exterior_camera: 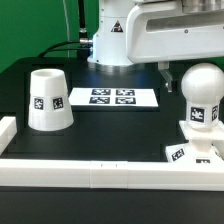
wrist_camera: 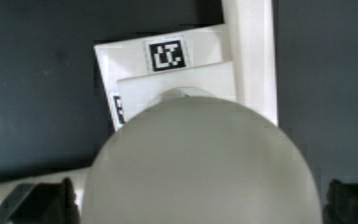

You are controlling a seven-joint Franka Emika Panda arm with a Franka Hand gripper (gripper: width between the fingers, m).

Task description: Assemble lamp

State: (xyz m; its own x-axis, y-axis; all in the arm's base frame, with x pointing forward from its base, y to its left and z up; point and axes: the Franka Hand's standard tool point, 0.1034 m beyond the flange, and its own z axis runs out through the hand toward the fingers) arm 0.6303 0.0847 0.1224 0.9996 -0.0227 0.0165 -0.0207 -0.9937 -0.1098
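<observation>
Fingers (wrist_camera: pixel 34 203) over bulb post (wrist_camera: pixel 202 160), black table (exterior_camera: pixel 110 125)

Behind your workspace stands a plain green backdrop wall (exterior_camera: pixel 40 25), visible toward the exterior view's left. A thin dark cable (exterior_camera: pixel 66 43) crosses in front of it at the rear edge.

Your matte black flat counter (exterior_camera: pixel 120 125) fills most of the frame. A long white raised rail (exterior_camera: pixel 90 168) runs along its near edge and turns back along the exterior view's left side. The thin flat white marker board (exterior_camera: pixel 112 97) lies flat toward the rear, about mid-counter.

Light is even and diffuse: shadows are soft and the black top shows a faint sheen. In the wrist view the same counter (wrist_camera: pixel 34 90) reads dull and dark.
</observation>
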